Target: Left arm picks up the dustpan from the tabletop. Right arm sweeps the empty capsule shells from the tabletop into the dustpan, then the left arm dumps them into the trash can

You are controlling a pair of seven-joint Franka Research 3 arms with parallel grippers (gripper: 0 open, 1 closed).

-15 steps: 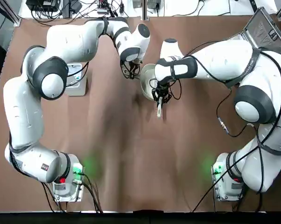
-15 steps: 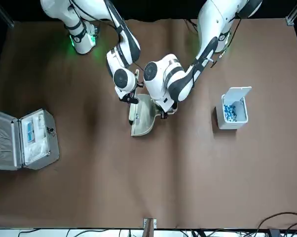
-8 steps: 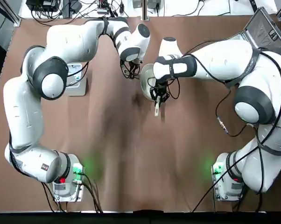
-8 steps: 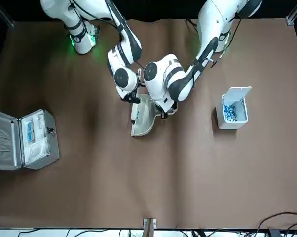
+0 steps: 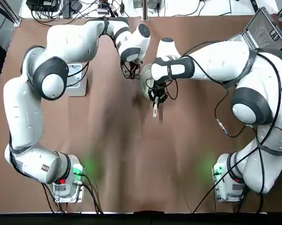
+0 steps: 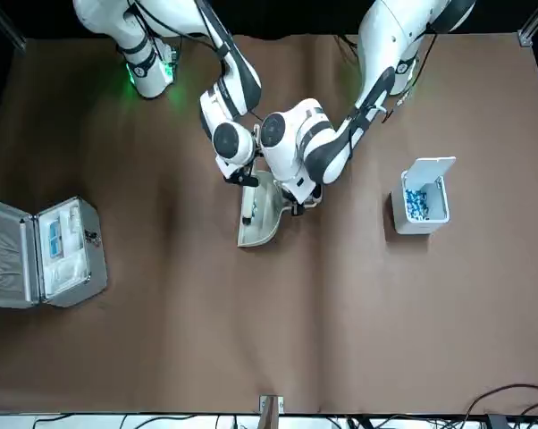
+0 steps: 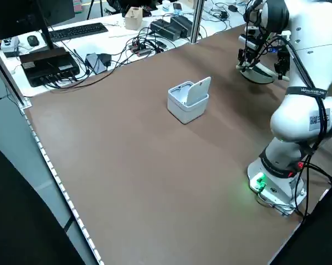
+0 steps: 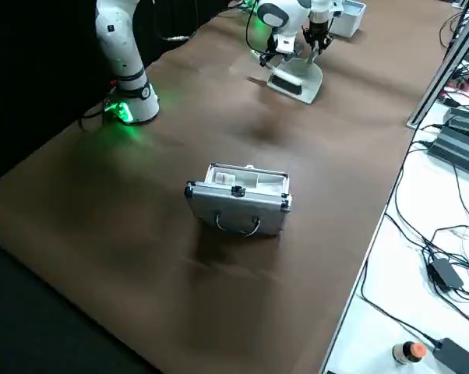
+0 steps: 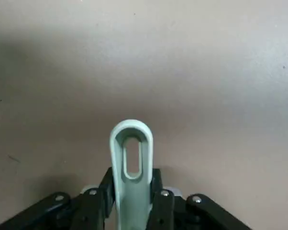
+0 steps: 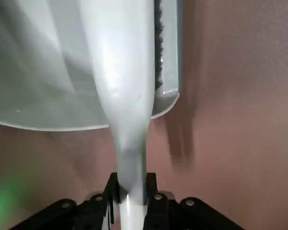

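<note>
Brush (image 10: 127,96) clamped in right gripper (image 5: 155,97), shifted further over dustpan (image 6: 258,214) mouth since a second ago; sweep judged near done. Dustpan handle (image 9: 130,177) pinched in left gripper (image 5: 130,70), pan just beside it.

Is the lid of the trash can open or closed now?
Open. The trash can has its lid standing up in the front view, and blue capsule shells show inside.

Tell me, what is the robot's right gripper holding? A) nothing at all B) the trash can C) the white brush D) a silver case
C: the right wrist view shows the right gripper clamped on the slim white brush, which reaches over the dustpan.
</note>
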